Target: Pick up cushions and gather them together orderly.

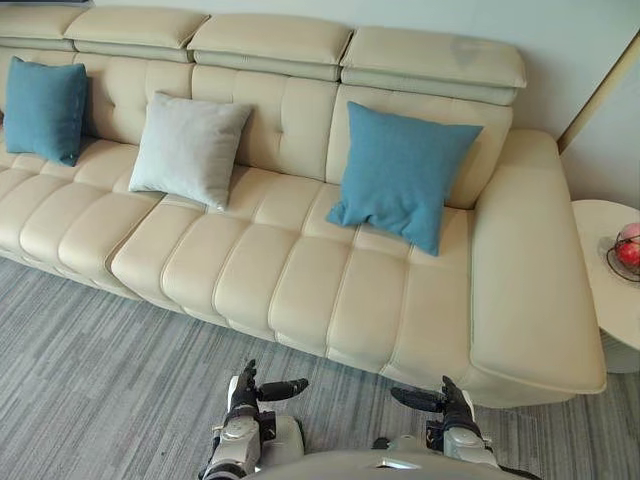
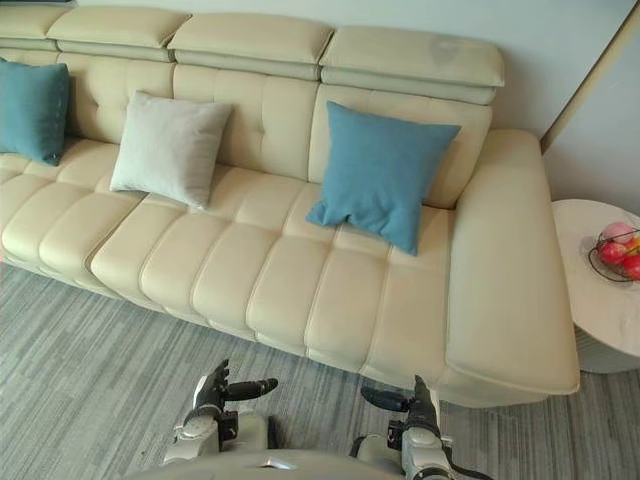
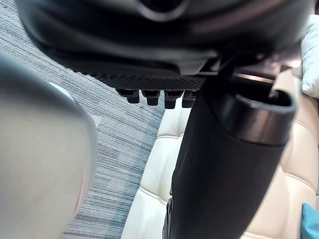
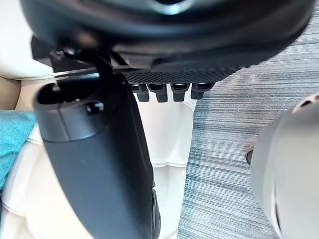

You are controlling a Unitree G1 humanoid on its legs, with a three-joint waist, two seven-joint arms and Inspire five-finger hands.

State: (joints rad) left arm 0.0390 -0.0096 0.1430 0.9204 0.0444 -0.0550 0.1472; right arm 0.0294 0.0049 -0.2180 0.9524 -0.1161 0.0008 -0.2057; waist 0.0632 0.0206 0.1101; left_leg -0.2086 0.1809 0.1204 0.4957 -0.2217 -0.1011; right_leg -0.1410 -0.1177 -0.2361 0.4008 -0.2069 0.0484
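Three cushions lean against the back of a cream sofa (image 1: pixel 300 270). A blue cushion (image 1: pixel 43 108) is at the far left, a light grey cushion (image 1: pixel 188 148) stands to its right, and a second blue cushion (image 1: pixel 402 172) sits near the sofa's right end. My left hand (image 1: pixel 250 392) and right hand (image 1: pixel 445 403) hover low over the carpet in front of the sofa. Both are open, with thumbs pointing inward, and hold nothing. In the wrist views, the left hand (image 3: pixel 224 164) and right hand (image 4: pixel 99 164) face the sofa seat. A corner of the right blue cushion (image 4: pixel 12 134) shows in the right wrist view.
A round pale side table (image 1: pixel 610 290) stands past the sofa's right armrest, with a wire bowl of fruit (image 1: pixel 626 250) on it. Grey striped carpet (image 1: pixel 100 380) lies between me and the sofa.
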